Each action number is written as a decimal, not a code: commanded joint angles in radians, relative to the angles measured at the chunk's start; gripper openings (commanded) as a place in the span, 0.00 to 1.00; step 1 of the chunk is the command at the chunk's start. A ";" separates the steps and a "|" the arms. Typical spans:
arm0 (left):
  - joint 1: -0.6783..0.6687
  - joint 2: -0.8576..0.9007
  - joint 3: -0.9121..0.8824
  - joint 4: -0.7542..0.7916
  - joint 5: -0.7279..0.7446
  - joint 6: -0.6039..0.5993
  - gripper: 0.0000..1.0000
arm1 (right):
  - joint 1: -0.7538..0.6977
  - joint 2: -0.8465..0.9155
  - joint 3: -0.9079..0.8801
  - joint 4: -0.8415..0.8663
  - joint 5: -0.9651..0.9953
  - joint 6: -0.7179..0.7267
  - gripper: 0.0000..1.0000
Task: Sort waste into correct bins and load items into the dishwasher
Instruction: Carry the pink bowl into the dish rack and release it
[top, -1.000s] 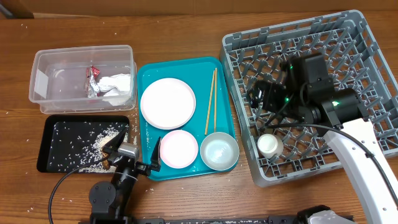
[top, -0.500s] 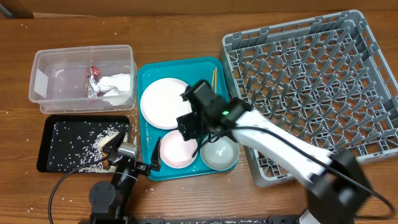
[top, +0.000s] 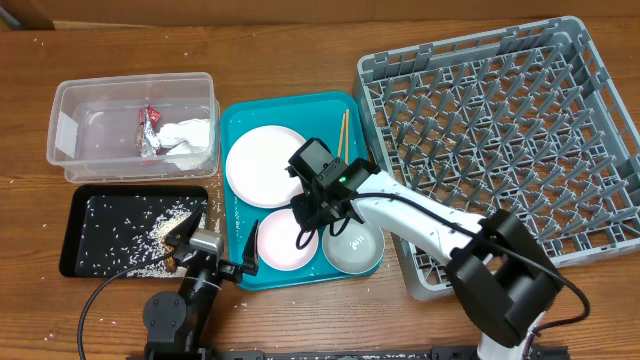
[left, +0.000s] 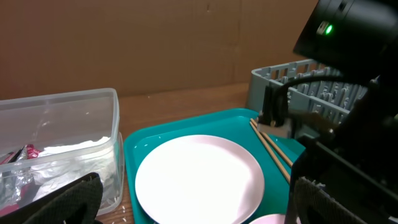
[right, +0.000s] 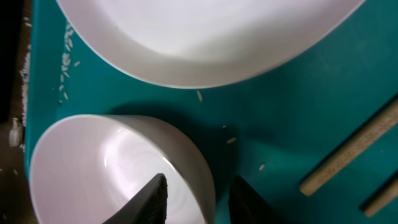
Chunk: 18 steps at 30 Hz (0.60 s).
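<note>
– Where is the right claw (right: 199, 199)?

– Low over the teal tray (top: 362, 120), at the white bowl (right: 112, 168). Its jaws stand apart and straddle the bowl's rim: one finger (right: 152, 199) is inside the bowl, the other outside, with a gap between it and the wall. Nothing is pinched.

– And the left claw (top: 215, 255)?

– Near the front edge of the tabletop (top: 300, 40), between the black tray (top: 80, 235) and the teal tray's front corner. It is spread wide and holds nothing.

– The waste?

– The red wrapper (top: 150, 128) and the tissue (top: 190, 140) lie together in the clear tub (top: 90, 100). Rice grains (top: 150, 235) are scattered across the black tray, and a few lie on the teal tray.

– The dishes?

– All on the teal tray, except a white cup in the dish rack. The plate (top: 268, 165) is at the back, the chopsticks (top: 340, 150) lie just beside it on the rack side, and the pale grey bowl (top: 355, 250) sits just beside the white bowl at the front. The dish rack (top: 500, 120) stands to the right of the tray, and the right arm reaches across its front corner.
</note>
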 joint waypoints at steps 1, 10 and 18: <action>0.007 -0.011 -0.007 0.005 0.008 -0.014 1.00 | 0.001 0.044 0.014 0.000 -0.028 0.020 0.25; 0.007 -0.011 -0.007 0.005 0.008 -0.013 1.00 | -0.023 -0.117 0.183 -0.154 0.076 0.002 0.04; 0.007 -0.011 -0.007 0.005 0.008 -0.014 1.00 | -0.110 -0.294 0.284 -0.446 1.175 0.231 0.04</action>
